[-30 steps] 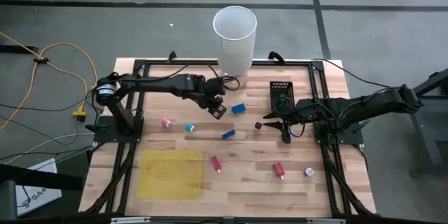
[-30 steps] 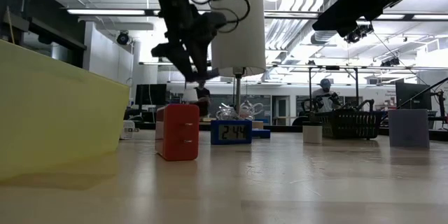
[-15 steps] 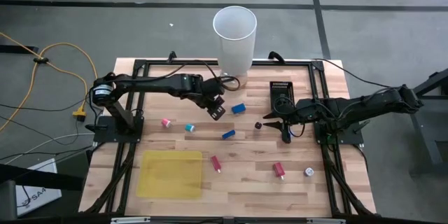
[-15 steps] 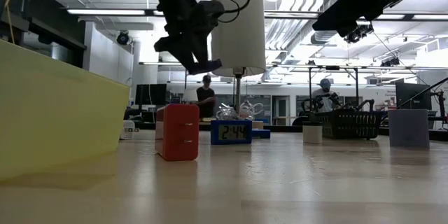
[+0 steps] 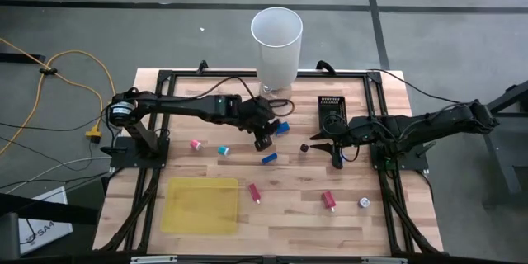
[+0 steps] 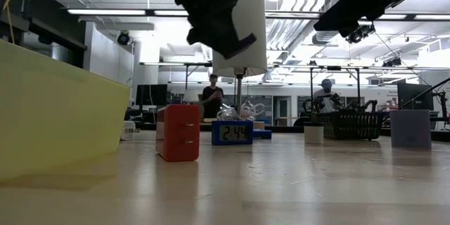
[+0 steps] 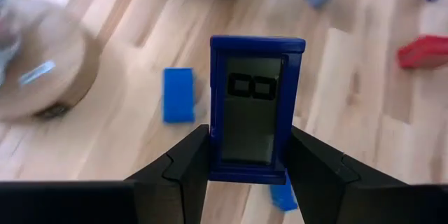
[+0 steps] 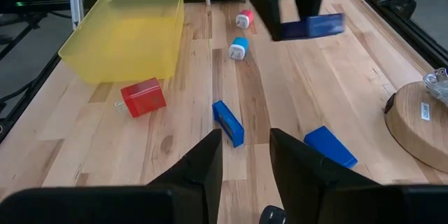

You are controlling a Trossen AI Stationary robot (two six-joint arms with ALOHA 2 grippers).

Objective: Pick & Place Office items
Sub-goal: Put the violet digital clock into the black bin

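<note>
Two black jointed arms [image 5: 190, 104], thin black cables, blocky fingers [image 7: 192, 168].

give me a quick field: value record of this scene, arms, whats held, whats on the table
left gripper: shut on the blue clock, raised above the table's middle
right gripper: empty, fingers apart, hovering on the table's right side
yellow bin: front left of the table
red block: beside the yellow bin
flat blue pieces: one, another, on the table near its middle
pink piece and teal piece: on the table's left half
white cylinder: upright at the table's far edge
</note>
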